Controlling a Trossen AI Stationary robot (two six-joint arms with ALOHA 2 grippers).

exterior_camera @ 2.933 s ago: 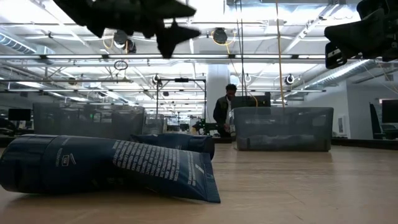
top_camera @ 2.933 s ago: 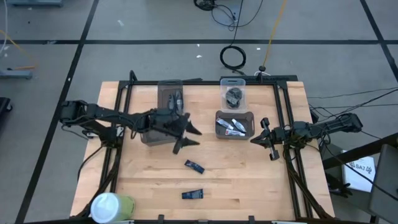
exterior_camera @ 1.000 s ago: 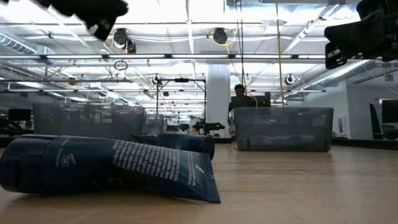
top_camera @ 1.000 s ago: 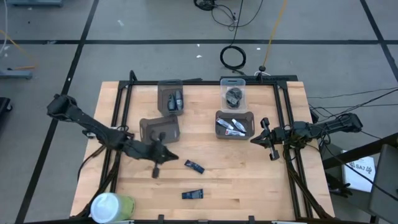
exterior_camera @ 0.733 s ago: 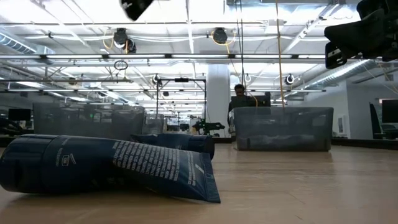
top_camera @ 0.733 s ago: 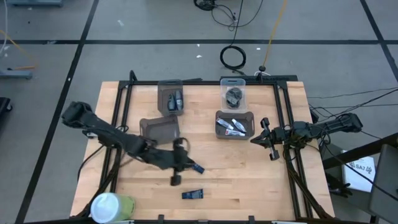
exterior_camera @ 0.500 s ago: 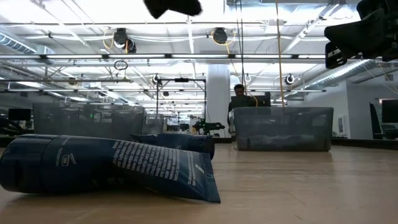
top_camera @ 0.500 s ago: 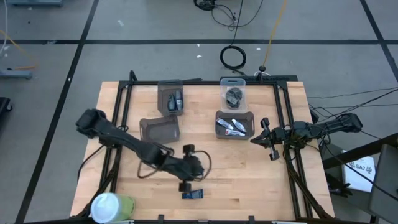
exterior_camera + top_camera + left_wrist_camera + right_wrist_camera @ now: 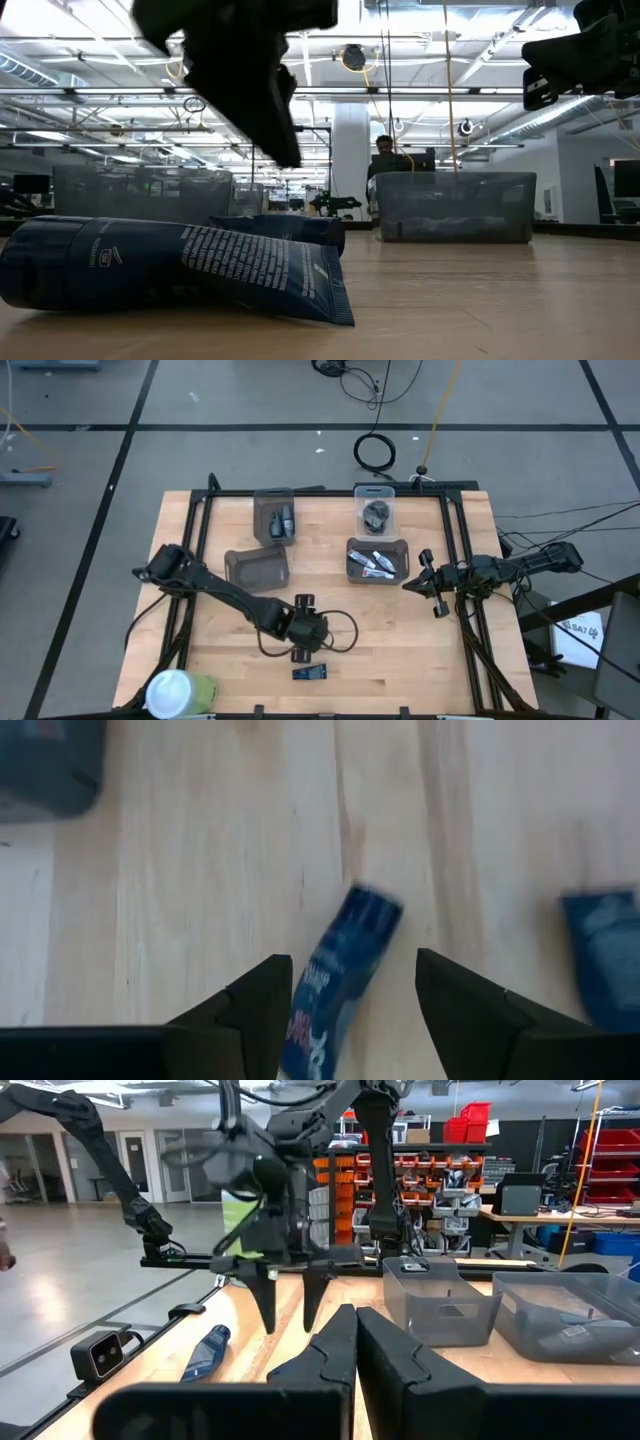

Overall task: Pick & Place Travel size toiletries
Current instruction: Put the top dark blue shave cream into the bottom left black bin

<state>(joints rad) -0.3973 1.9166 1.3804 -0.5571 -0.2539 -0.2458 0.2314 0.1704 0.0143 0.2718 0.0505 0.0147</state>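
- Right, I have the left gripper [image 9: 345, 1010] over the mid-table, its fingers spread wide with a dark blue tube [image 9: 340, 982] lying flat on the wood between them.
- In the high view this arm's head [image 9: 304, 630] covers that tube; a second blue tube [image 9: 311, 673] lies just beside it, nearer the table's front edge.
- I judge this the approach to a pick: nothing is held, and the fingertips have not yet reached the table.
- Next I would need to drop straight down, keep the tube centred across its narrow width, then close. It lies slightly askew to the fingers, so a small wrist turn may help.
- Sorted items already sit in the bins: dark pieces in the far grey bin [image 9: 273, 516], white tubes in the bin [image 9: 377, 559] toward the right, dark lumps in the clear bin [image 9: 375, 512].
- The right gripper [image 9: 432, 586] waits at the table's right edge, fingers nearly together and empty.
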